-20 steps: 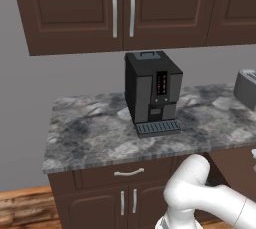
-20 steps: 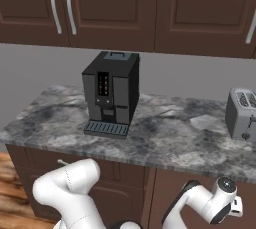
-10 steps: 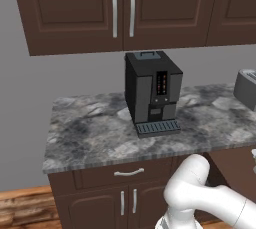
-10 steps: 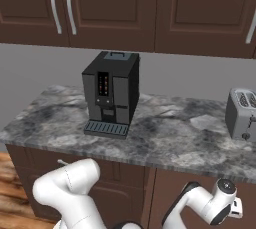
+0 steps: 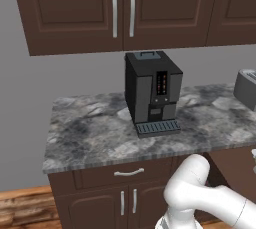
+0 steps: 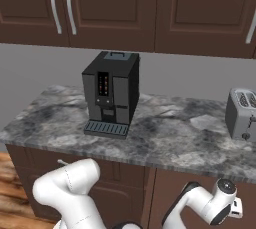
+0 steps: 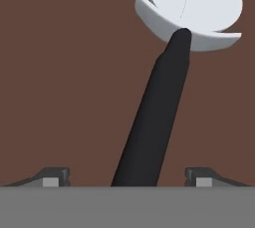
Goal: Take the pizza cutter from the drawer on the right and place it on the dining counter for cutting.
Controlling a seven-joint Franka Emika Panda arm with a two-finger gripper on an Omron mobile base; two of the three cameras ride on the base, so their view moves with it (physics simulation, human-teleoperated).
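My left fingertip [image 7: 55, 176] sits at the lower left of the hand view, a small dark tip low against the brown drawer floor [image 7: 64, 72]. Between it and its partner lies the pizza cutter [image 7: 164, 87]: a dark handle running up from the bottom edge and leaning to the right, ending in a pale round wheel with a curved guard near the top. My right fingertip sits at the lower right, and the gripper [image 7: 127, 177] is centred so that the handle passes through the gap. The tips stand well apart, one on each side of the handle, neither visibly touching it, so I hold nothing yet. I judge this straddle is deliberate: lined up across the narrow handle rather than the broad wheel, I only need to close to get a firm pinch.

The drawer is the only container I can see into, and the cutter is all that shows on its flat brown bottom; its walls lie outside my view.

From the base cameras, the wall counter [image 5: 90, 138] carries a black coffee machine [image 5: 151, 92] and, further right, a grey toaster [image 6: 242, 114], with my arm bent low in front of the cabinets.
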